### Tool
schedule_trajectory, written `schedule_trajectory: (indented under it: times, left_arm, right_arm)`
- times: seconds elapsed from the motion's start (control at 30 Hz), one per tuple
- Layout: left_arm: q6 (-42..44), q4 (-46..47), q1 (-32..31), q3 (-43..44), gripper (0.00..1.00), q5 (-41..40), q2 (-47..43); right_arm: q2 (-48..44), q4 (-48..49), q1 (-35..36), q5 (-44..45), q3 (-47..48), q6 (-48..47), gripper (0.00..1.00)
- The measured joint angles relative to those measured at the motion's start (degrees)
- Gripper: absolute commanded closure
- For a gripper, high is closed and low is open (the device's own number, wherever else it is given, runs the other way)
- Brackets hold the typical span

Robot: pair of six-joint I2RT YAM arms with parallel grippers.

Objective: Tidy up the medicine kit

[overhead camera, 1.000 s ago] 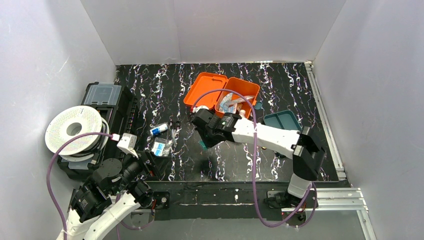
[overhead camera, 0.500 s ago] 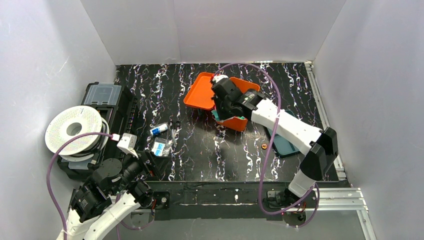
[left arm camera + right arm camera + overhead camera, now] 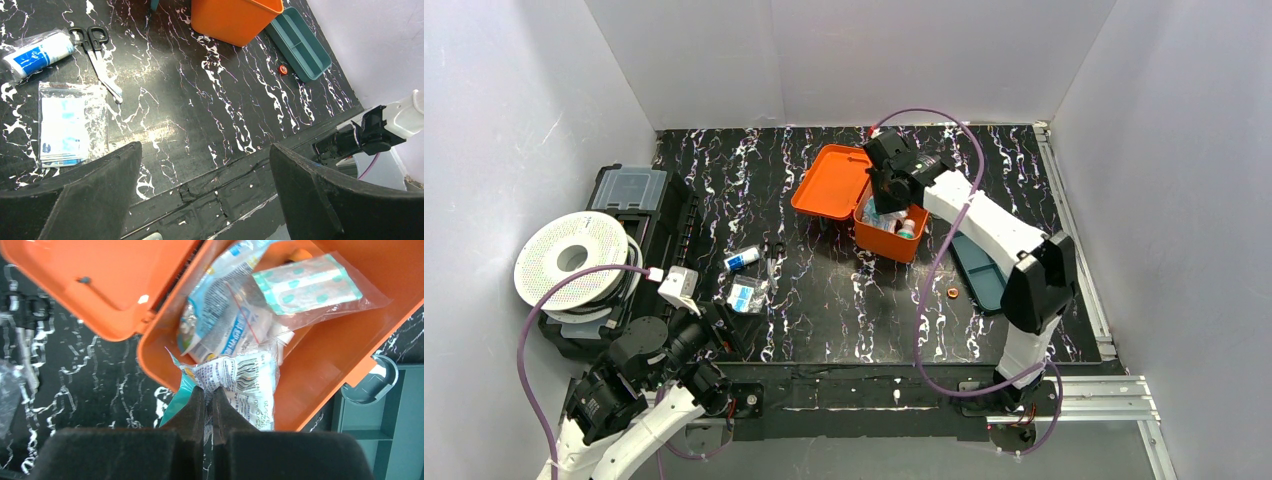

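The orange medicine kit [image 3: 829,185] lies open at the back middle, with several packets inside. In the right wrist view the kit [image 3: 345,335] holds a plaster strip bag [image 3: 307,282] and a printed sachet [image 3: 225,320]. My right gripper [image 3: 208,390] is shut on a white and teal printed packet [image 3: 245,380] and holds it over the kit's near rim. In the top view the right gripper [image 3: 889,190] is above the box. My left gripper [image 3: 205,200] is open and empty over the table's front edge.
A tube [image 3: 35,52], scissors [image 3: 97,60] and a bag of plasters [image 3: 65,125] lie on the left of the mat. A teal divided tray [image 3: 984,270] and a small orange cap [image 3: 952,293] sit right of the kit. A black case and filament spool [image 3: 574,262] stand at the far left.
My right arm has swung from the mat's middle back and right to the kit, carrying the packet over the open box. The left arm has not moved.
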Motion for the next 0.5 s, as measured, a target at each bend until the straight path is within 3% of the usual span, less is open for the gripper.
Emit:
schedule_trajectory:
  times: [0.5]
  left_arm:
    - [0.0, 0.0, 0.0, 0.0, 0.01, 0.0, -1.1]
  right_arm:
    - [7.1, -1.3, -4.6, -1.5, -3.9, 2.6, 0.99]
